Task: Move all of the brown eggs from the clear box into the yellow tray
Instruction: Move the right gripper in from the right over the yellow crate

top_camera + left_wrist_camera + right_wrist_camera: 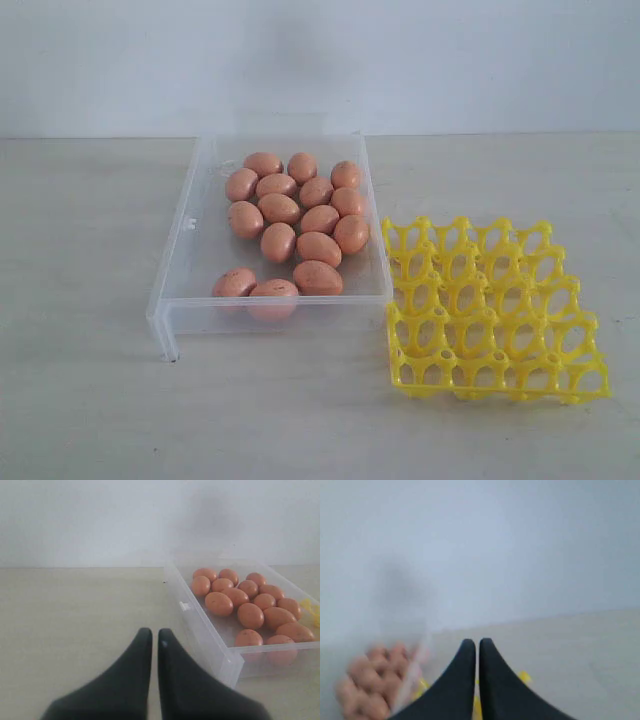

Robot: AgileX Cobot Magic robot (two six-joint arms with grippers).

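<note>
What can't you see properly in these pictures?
- Right wrist view: the brown eggs are blurred; the right gripper hides most of the yellow tray.
- Left wrist view: the picture edge cuts off the yellow tray.
- Exterior view: the clear box wall smears the nearest eggs.

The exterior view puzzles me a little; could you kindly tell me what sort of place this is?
Probably a bare test bench in a lab rather than a kitchen: a plain pale tabletop against a blank white wall, with a clear box of brown eggs and an empty yellow tray.
</note>
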